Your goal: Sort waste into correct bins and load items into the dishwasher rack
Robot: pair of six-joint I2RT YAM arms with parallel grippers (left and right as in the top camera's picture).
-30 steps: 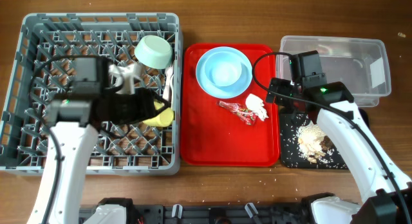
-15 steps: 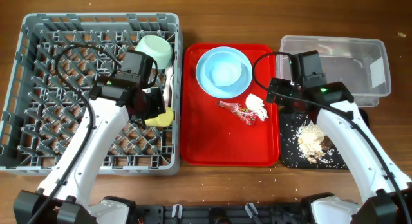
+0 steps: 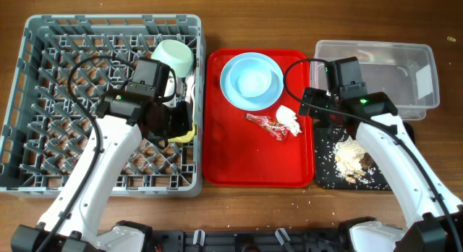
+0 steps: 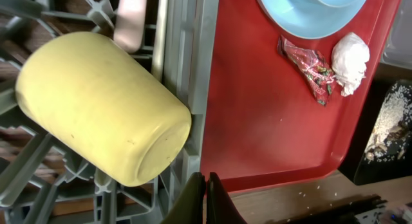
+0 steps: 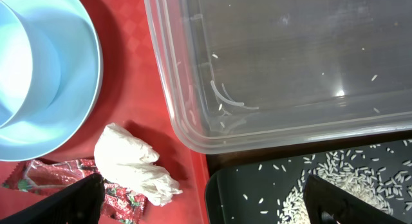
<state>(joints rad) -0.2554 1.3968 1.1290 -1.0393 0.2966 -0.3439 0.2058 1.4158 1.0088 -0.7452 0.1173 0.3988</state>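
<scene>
Cup (image 4: pixel 103 108), yellow, lies on its side in the rack (image 3: pixel 43 35), just left of the red tray (image 3: pixel 253 161). Left fingers (image 4: pixel 192 199) are pressed together, empty, just beside the cup. Plate (image 3: pixel 251 80), wrapper (image 3: pixel 268 125) and tissue (image 3: pixel 288 119) sit on the tray. Right fingers (image 5: pixel 64 201) are spread wide, empty, over the tray's right edge. Scraps (image 3: pixel 351 154) lie right of the tray.

Cup (image 3: pixel 186 134) lies in rack (image 3: pixel 108 21), left of tray (image 3: pixel 246 159).
</scene>
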